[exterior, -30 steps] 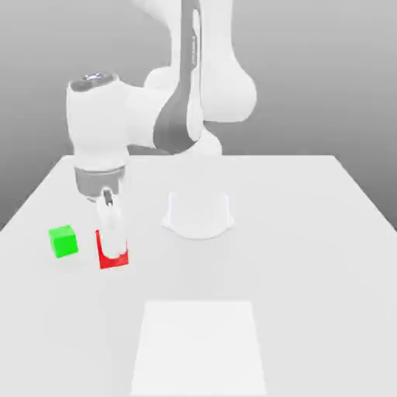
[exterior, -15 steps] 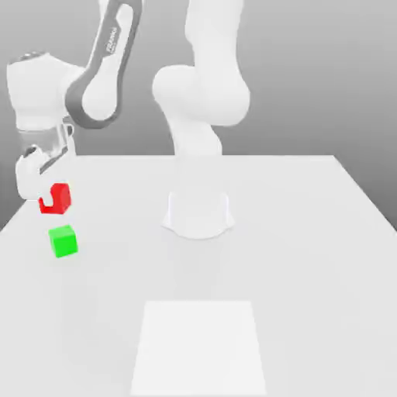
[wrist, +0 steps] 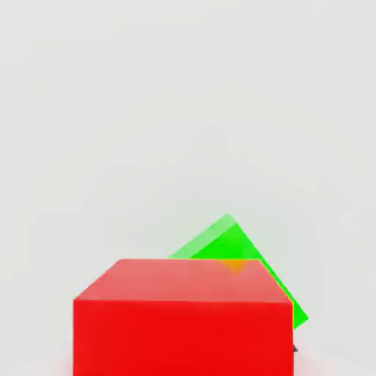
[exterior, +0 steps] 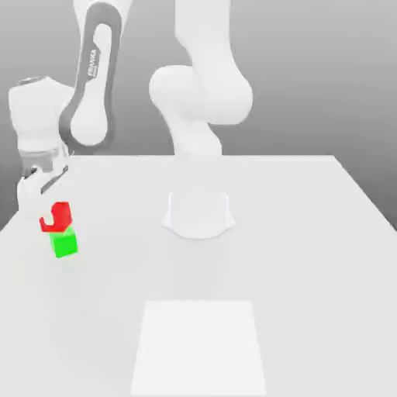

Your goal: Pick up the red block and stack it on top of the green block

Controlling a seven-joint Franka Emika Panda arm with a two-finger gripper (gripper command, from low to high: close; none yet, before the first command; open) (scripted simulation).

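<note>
The red block [exterior: 60, 214] hangs in my gripper [exterior: 46, 217], which is shut on it, with a white finger [exterior: 32, 200] covering part of the block's side. It sits right above the green block [exterior: 64, 243], which rests on the white table near the exterior view's left edge. Their faces look close or touching; I cannot tell which. In the hand view the red block [wrist: 183, 316] is near the camera. The green block [wrist: 246, 253] peeks out behind it, turned at an angle and offset to one side.
The arm's white round base [exterior: 198, 214] stands at the table's middle back. A paler square patch [exterior: 198, 345] lies on the table [exterior: 310, 256] near the front. The table's left edge runs close to the blocks.
A second ago the red block was on the table to the green block's right. It has since been lifted, carried left over the green block, and lowered closer to it.
</note>
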